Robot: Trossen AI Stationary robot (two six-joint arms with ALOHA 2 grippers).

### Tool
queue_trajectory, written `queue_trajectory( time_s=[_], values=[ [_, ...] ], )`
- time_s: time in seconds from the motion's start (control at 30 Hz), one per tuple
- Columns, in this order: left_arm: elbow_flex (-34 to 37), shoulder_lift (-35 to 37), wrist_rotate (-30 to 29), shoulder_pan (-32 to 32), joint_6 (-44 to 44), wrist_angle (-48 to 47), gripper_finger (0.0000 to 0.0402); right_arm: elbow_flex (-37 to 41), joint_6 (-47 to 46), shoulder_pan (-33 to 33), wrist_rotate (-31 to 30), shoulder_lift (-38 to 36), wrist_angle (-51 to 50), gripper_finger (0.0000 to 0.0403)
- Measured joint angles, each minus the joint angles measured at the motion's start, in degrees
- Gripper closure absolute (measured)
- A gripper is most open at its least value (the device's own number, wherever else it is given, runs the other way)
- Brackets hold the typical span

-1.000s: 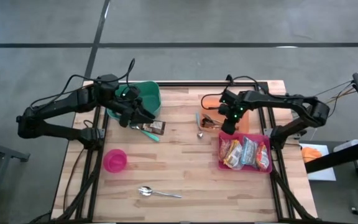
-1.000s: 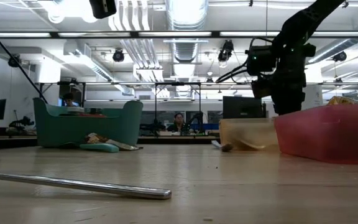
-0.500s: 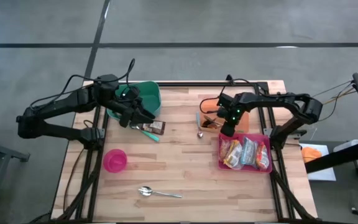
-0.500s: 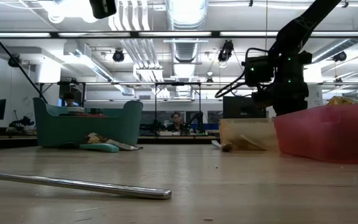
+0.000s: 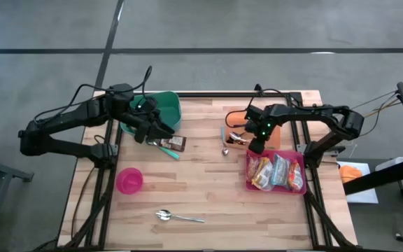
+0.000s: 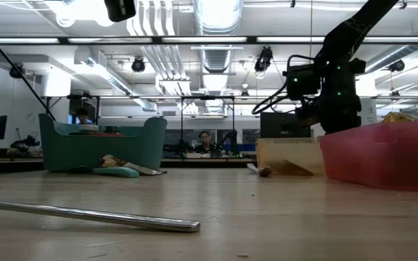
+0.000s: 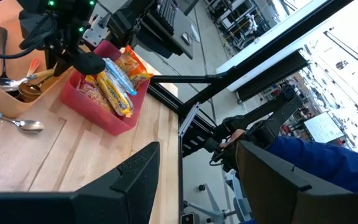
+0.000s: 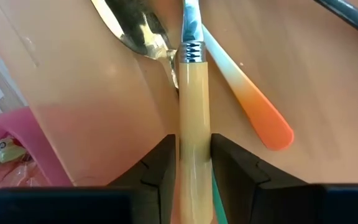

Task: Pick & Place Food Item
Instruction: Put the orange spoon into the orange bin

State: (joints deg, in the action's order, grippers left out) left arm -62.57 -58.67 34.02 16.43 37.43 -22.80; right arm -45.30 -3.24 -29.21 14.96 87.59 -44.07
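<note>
Right claw (image 8: 193,165) is releasing a pale yellow utensil handle (image 8: 193,118) inside the orange tray (image 5: 277,137) (beside the red bin (image 5: 249,176) of snack packets (image 5: 276,171)). Left claw (image 5: 161,133), released, hovers near the green bin (image 5: 174,106).

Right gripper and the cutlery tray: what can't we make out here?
- Right gripper: wrist view shows a yellow-handled utensil between its fingers; whether it's fully freed yet is unclear.
- Orange tray: high view, the arm covers most of it.
- Utensil's working end: cut off by the wrist picture's edge.

Pink cup (image 5: 129,180), metal spoon (image 5: 177,216) on wooden table (image 5: 201,196), teal bin (image 5: 163,110)
</note>
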Motion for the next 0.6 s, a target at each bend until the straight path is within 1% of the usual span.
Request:
queue_trajectory(
  time_s=[0.2,0.6],
  values=[
    [0.0,0.0,0.0,0.0,0.0,-1.1,0.0188,0.0,-1.3,0.0,0.0,0.0,-0.6,0.0302],
    [0.0,0.0,0.0,0.0,0.0,-8.0,0.0188,0.0,-3.2,0.0,0.0,-0.3,-0.7,0.03]
  ],
)
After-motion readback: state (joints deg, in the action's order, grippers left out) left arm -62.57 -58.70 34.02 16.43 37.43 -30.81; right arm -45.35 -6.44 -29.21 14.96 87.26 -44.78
